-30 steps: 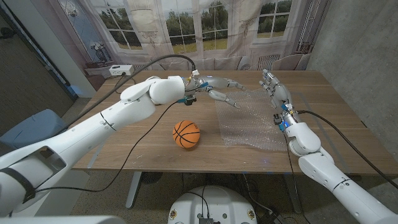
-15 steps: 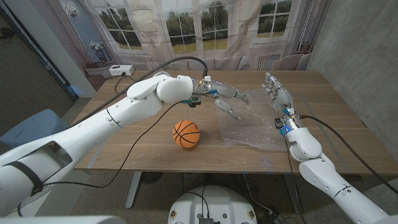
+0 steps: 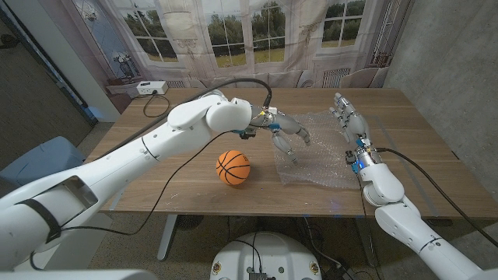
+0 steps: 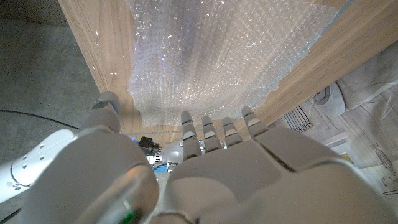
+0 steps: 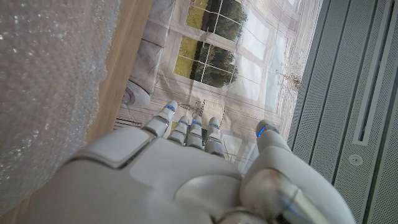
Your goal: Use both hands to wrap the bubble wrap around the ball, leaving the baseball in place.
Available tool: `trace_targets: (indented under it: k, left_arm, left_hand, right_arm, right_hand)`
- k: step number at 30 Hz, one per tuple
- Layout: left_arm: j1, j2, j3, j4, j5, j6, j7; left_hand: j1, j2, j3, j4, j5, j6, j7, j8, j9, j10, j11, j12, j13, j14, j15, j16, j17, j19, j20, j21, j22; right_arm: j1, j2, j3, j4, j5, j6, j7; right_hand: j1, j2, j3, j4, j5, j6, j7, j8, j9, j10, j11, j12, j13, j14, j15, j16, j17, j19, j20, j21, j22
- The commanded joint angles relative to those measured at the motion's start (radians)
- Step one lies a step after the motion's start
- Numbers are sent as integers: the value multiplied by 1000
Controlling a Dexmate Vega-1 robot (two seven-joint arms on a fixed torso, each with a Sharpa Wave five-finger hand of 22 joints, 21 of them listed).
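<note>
A: Where is the ball sitting right now?

B: It is sitting on the surface near the front edge, well apart from the sheet of bubble wrap, which is lying flat off to the robot's right of it. It looks like a small orange basketball rather than a baseball.

A: And what are the two hands doing?

B: The left robot hand is reaching across past the ball and hanging over the near-left part of the wrap, fingers spread and pointing down, holding nothing. The right robot hand is standing at the wrap's right side, fingers straight and apart, also holding nothing.

A: So which way does the ball lie from them?

B: Toward the robot's left and nearer the front edge. The left robot hand is the nearer one; the right has the whole sheet between it and the ball. I judge that the ball has to be gripped by the left hand, since the sheet is meant to be staying put.

A: Anything hard to make out?

B: Yes. The wrap is clear, so its edges are blending into the wood, but neither hand's fingertips are touching it.
</note>
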State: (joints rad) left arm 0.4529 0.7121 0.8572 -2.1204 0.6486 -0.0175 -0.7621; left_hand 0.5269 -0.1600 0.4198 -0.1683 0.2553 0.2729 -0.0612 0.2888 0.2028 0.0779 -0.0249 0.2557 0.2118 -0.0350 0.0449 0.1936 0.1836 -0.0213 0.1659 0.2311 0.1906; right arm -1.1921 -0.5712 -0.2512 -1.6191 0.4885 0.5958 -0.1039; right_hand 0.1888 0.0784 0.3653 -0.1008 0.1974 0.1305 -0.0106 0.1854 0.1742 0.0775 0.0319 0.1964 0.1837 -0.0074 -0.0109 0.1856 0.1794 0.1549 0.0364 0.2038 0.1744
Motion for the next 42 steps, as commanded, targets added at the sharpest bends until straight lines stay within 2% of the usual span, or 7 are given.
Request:
trace_targets:
  k: [1,13,22,29,42]
  left_arm:
    - [43,-15,25,-30,142,-6,-20]
    - [137,-3,26,-58,344,-55,61]
    - [191,-7,13,-41,461,-95,142]
    - [192,-44,18,13,474,-115,144]
    - [195,-74,46,53,524,-128,140]
  left_hand:
    - [19,3,-8,2,6,26,5,10,3,17,0,11,3,10,-1,8,3,4,1,1,2]
    - [43,9,-14,5,6,67,4,24,5,41,-15,15,3,34,-16,14,2,20,-4,4,2]
    - [69,23,-13,7,4,113,2,40,6,75,-32,23,3,61,-28,19,1,38,-5,7,2]
    - [79,27,-13,7,4,120,3,43,7,80,-41,22,3,67,-34,19,1,43,-5,8,2]
    - [110,49,-7,8,-1,162,13,59,8,103,-48,24,3,80,-40,18,0,51,-8,7,2]
  right_arm:
    - [-6,5,-1,21,25,34,38]
    - [10,10,-12,49,38,56,76]
    - [22,18,-18,82,55,67,96]
    - [23,17,-14,92,65,76,105]
    - [11,16,-3,104,76,98,111]
  right_hand:
    - [-6,-2,-5,-3,2,8,-1,2,4,10,-1,2,4,3,5,7,1,3,4,2,5]
    - [-10,-3,-6,-2,3,12,-2,3,4,11,-1,1,4,5,3,7,1,3,6,2,5]
    - [-12,-3,-7,-2,4,13,-2,3,4,12,-1,1,4,6,4,6,1,5,5,2,6]
    - [-13,-3,-7,-1,4,13,-3,3,4,12,0,1,4,6,4,6,1,6,5,2,6]
    - [-15,-3,-8,-2,5,13,-4,2,4,12,1,0,4,8,4,6,1,6,6,2,6]
